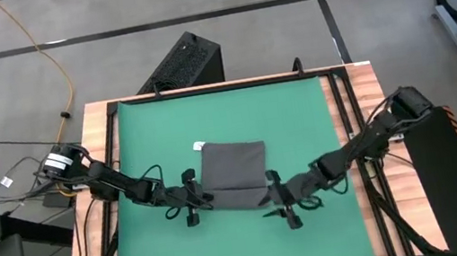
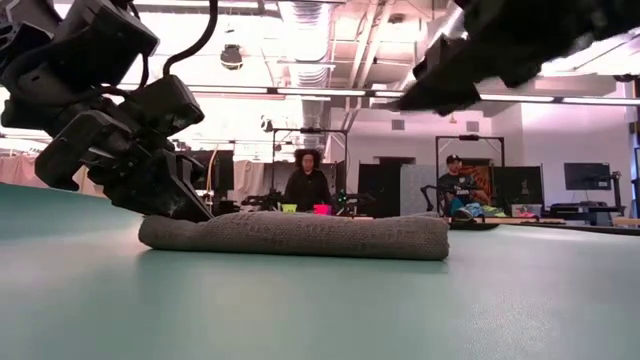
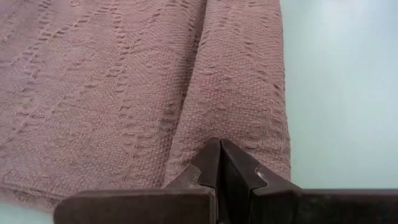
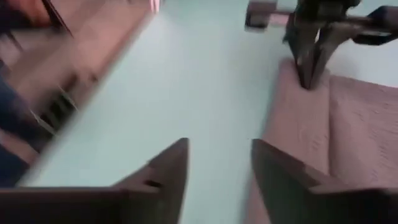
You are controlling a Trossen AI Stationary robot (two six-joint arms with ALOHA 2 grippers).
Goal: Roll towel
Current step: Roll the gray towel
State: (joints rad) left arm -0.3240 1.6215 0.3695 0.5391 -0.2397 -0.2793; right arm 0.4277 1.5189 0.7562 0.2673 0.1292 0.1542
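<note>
Left gripper [image 1: 192, 199] clenched, fingertips pinching the towel's [image 1: 234, 175] near-left edge; wrist view shows its fingers [image 3: 219, 168] pressed together on the cloth. Right gripper [image 4: 219, 163] released, jaws apart, beside the towel's near-right corner. Towel lies folded mid green mat [image 1: 298, 108], white tag [image 1: 199, 146] at far-left corner.

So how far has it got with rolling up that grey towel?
Started, not finished. The towel lies on the green mat with its near edge turned into a thick fold, seen in the low view, while most of it is flat. The left gripper is shut on that edge; the right gripper is open, off the cloth. The rest remains unrolled.
</note>
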